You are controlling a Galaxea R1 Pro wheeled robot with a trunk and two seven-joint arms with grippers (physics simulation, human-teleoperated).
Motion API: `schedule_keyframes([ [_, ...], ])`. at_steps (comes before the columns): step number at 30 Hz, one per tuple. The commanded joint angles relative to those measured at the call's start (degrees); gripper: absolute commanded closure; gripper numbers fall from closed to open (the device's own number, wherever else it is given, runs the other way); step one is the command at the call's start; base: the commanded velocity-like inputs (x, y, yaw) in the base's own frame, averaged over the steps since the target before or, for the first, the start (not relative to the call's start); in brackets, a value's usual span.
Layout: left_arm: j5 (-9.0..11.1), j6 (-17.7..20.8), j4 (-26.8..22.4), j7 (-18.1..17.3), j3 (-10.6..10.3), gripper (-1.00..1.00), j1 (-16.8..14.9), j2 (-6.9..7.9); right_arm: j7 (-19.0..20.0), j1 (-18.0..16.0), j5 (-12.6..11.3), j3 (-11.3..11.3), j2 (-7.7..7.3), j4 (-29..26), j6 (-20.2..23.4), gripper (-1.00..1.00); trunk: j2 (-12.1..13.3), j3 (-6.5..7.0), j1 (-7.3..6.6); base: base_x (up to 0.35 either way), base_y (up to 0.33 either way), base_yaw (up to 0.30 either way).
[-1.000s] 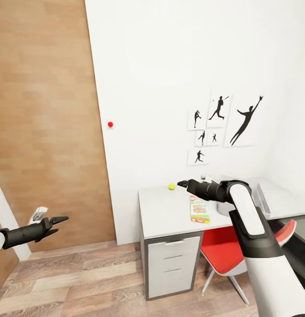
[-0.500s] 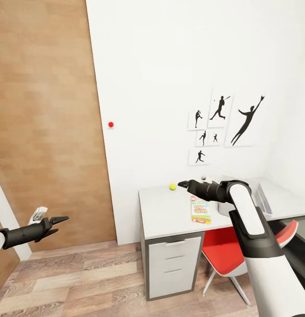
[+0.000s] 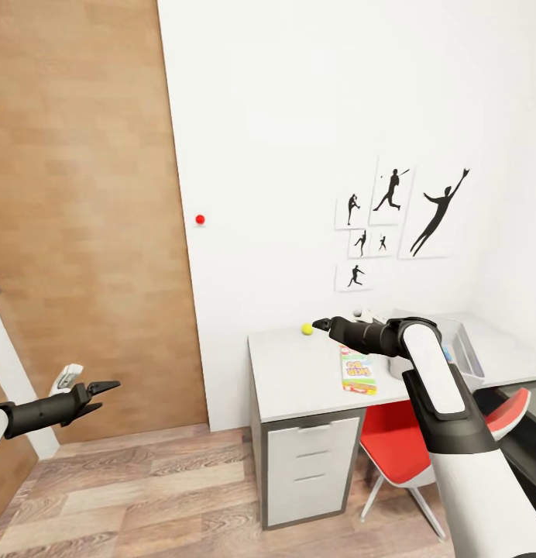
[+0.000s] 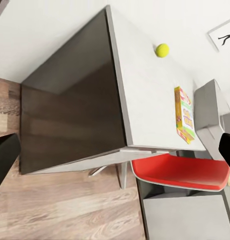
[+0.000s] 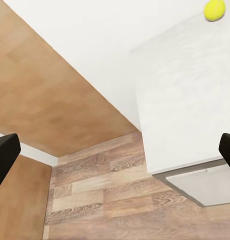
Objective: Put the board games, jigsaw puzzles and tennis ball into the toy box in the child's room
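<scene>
- Your right gripper (image 3: 324, 323) hangs over the long worktop (image 3: 299, 376) with the light grey-white mottled top and pale grey drawer fronts, its fingers pointing toward the wall end. In your right wrist view the two dark fingers (image 5: 5, 155) sit at opposite edges of the picture, spread wide with nothing between them.
- The small plain yellow-green tennis ball (image 3: 307, 328) rests on the worktop near the back wall, just beside your right gripper's tips and apart from them. It also shows in your left wrist view (image 4: 162, 50) and your right wrist view (image 5: 214, 9).
- The flat rectangular white SKIP-BO game box (image 3: 358, 370) lies face up on the worktop under your right forearm. Its long axis runs from the worktop's front edge toward the wall. From your left wrist camera (image 4: 185, 114) it lies just beside the bin.
- The pale grey-white rectangular plastic toy box (image 3: 463, 353) with the flared rim stands on the worktop behind your right arm, which hides much of it.
- A red chair (image 3: 396, 442) is tucked under the worktop, beside the drawers.
- Your left gripper (image 3: 104, 385) is held low over the wood-plank floor (image 3: 144, 496), well apart from the worktop, in front of the wooden door. Its fingers (image 4: 5, 160) are spread wide and empty.
</scene>
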Motion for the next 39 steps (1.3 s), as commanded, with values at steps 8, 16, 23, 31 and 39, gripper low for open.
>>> schedule_keyframes([
  [8, -0.06, 0.24, 0.02, -0.14, 0.07, -1.0, -0.03, -0.09, -0.64, -0.05, -0.52, 0.1, -0.04, -0.16, 0.05, -1.0, -0.05, -0.03, 0.02, 0.0, 0.013, 0.0],
  [16, -0.06, 0.24, 0.03, -0.14, 0.07, -1.0, -0.03, -0.18, -0.69, -0.05, -0.52, 0.09, -0.04, -0.2, 0.05, -1.0, -0.05, -0.03, 0.02, 0.0, 0.062, 0.0],
  [23, -0.06, 0.24, 0.03, -0.14, 0.07, -1.0, -0.03, -0.24, -1.1, -0.05, -0.35, 0.05, -0.04, -0.22, -0.03, -1.0, -0.05, -0.03, 0.02, 0.076, 0.081, 0.0],
  [31, -0.06, 0.24, 0.02, -0.14, 0.07, -1.0, -0.03, -0.29, -8.15, -0.21, 1.24, 0.02, 0.1, -0.22, 0.11, -1.0, -0.05, -0.03, 0.02, 0.039, 0.019, 0.0],
  [39, -0.06, 0.24, 0.05, -0.14, 0.07, -1.0, -0.03, -0.31, -10.44, -4.21, 1.54, 0.1, 1.41, -0.01, 0.21, -1.0, -0.05, -0.03, 0.02, 0.002, 0.001, 0.0],
])
